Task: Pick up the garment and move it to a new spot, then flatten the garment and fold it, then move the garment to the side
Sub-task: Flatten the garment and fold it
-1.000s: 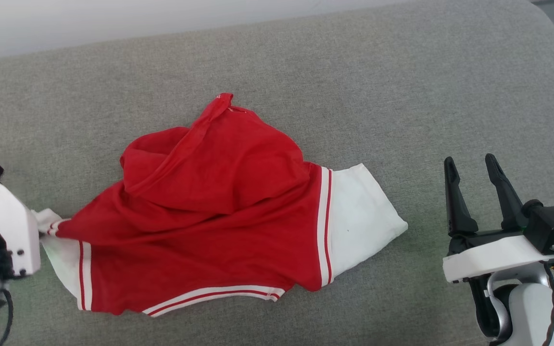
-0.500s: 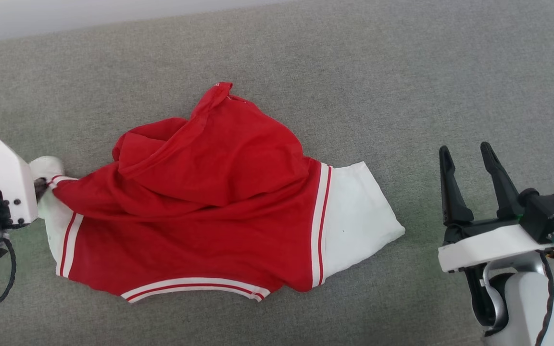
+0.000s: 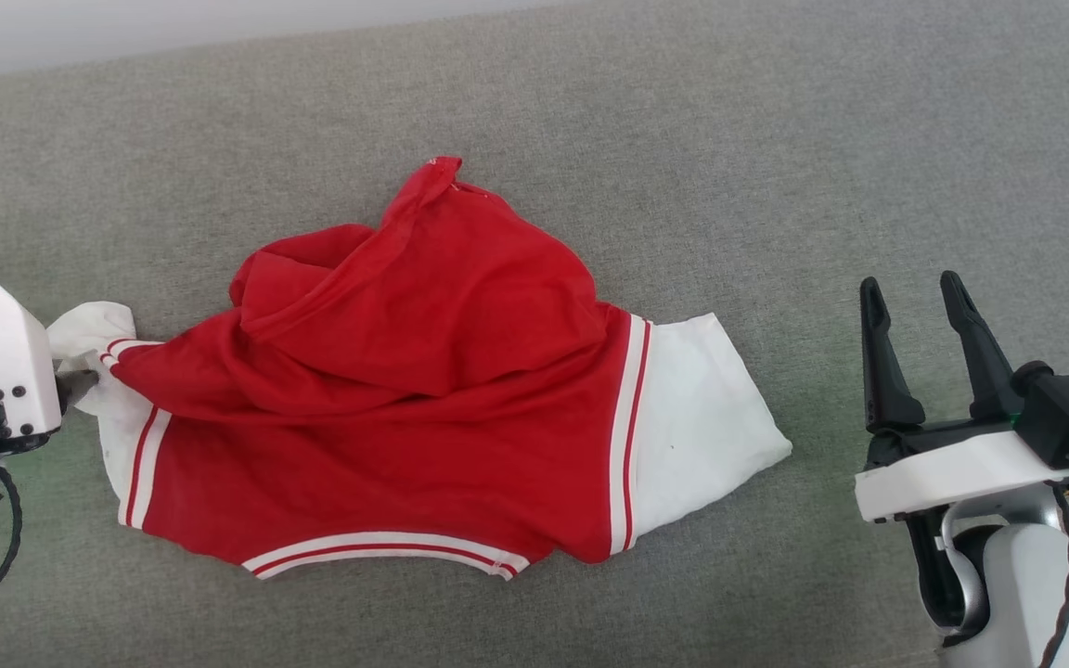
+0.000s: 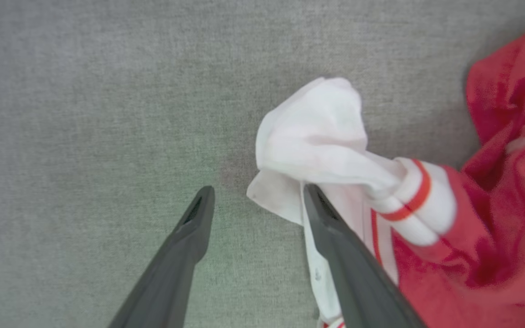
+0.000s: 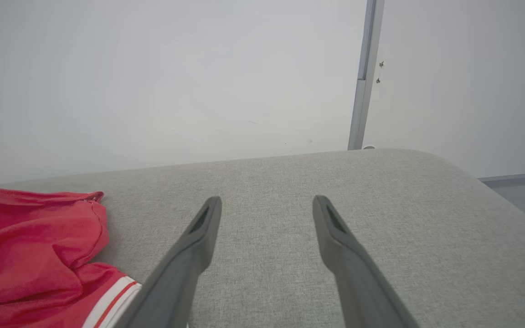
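The garment (image 3: 423,371), a red T-shirt with white sleeves and striped trim, lies crumpled in the middle of the grey cushion. One white sleeve (image 3: 701,408) spreads flat to the right. The other sleeve (image 4: 317,132) is bunched at the left, against the right finger of my left gripper (image 4: 258,191). That gripper is open, with only a corner of the sleeve reaching into the gap. Its white housing (image 3: 1,357) sits at the left edge of the head view. My right gripper (image 3: 910,283) stands open and empty over bare cushion, well right of the garment (image 5: 30,241).
The grey upholstered cushion (image 3: 683,139) stretches wide around the shirt and rounds off at the far right corner (image 5: 449,164). A white wall (image 5: 153,82) with a vertical metal strip (image 5: 365,77) rises behind it. Floor (image 5: 517,187) shows past the right edge.
My left gripper dragged the sleeve up the view, then opened and let go; the sleeve now lies bunched on the cushion. The right gripper stayed put. The camera shifted slightly.
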